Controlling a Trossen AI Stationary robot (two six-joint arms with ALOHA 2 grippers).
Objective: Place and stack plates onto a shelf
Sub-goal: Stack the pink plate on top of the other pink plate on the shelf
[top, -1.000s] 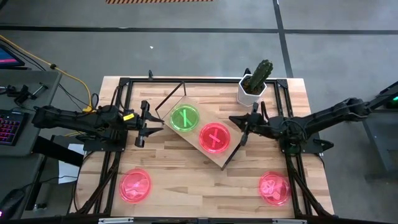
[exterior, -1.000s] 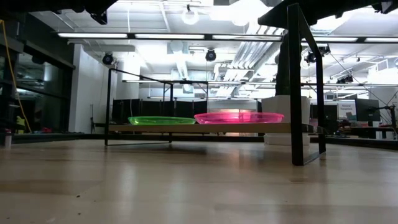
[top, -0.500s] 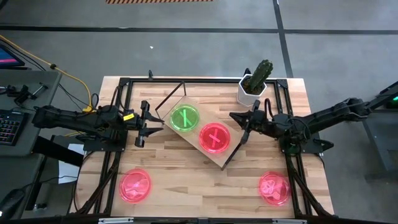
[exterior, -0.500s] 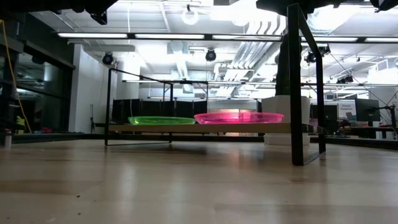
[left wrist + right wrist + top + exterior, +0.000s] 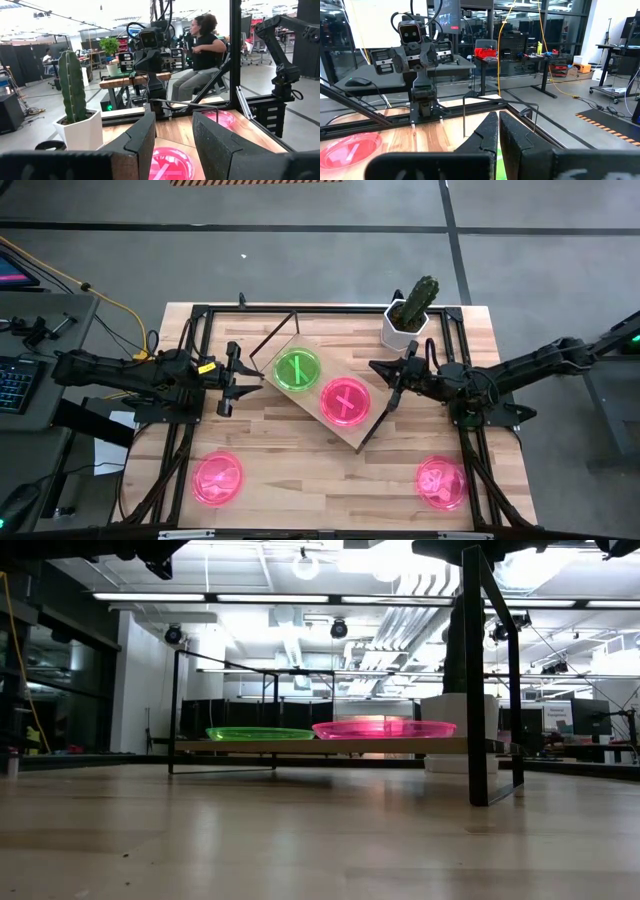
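The shelf [image 5: 325, 395] is a light wooden board on a dark wire frame and stands askew at mid-table. A green plate [image 5: 297, 369] and a pink-red plate [image 5: 344, 401] lie flat on the board side by side, and both show in the low view, green plate [image 5: 260, 733] and pink-red plate [image 5: 385, 727]. Two more pink-red plates rest on the tabletop, one near the near-left corner [image 5: 217, 478] and one near the near-right corner [image 5: 441, 482]. My left gripper [image 5: 256, 377] hovers open just left of the shelf. My right gripper [image 5: 383, 385] hovers shut just right of it. Neither touches anything.
A potted cactus in a white pot [image 5: 408, 320] stands at the far edge, right of the shelf. Dark frame rails [image 5: 190, 380] run along the table's left and right sides. A person [image 5: 202, 55] sits beyond the table. Bare wood lies between the two near plates.
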